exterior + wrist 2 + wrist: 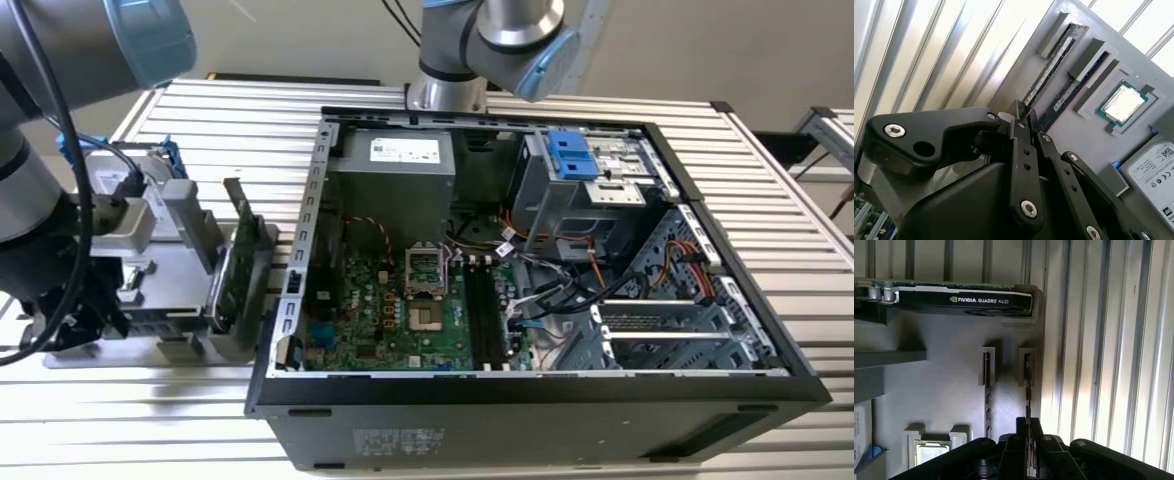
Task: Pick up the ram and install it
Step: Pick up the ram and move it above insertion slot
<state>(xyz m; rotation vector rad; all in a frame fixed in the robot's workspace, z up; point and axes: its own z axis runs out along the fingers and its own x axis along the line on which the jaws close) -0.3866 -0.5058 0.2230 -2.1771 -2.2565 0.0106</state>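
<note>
The ram (pixel 1027 382) is a thin dark-green stick standing on edge in the outer slot of a grey holder plate (pixel 944 395). In the second wrist view the ram (pixel 1051 62) runs from its slot bracket down between the fingers. My gripper (pixel 1028 422) (pixel 1030 125) straddles the near end of the stick, its black fingers (pixel 1019 150) pressed to both sides. The far end still sits in the bracket. In the exterior view the arm's wrist (pixel 120 230) hangs over the holder at that view's left.
A second memory stick (pixel 986 375) stands in the neighbouring slot. A processor (pixel 1124 102), a hard drive (pixel 1159 165) and a graphics card (pixel 964 300) share the holder. The open computer case (pixel 534 400) lies to the exterior view's right, with the motherboard's memory slots (pixel 483 320) exposed.
</note>
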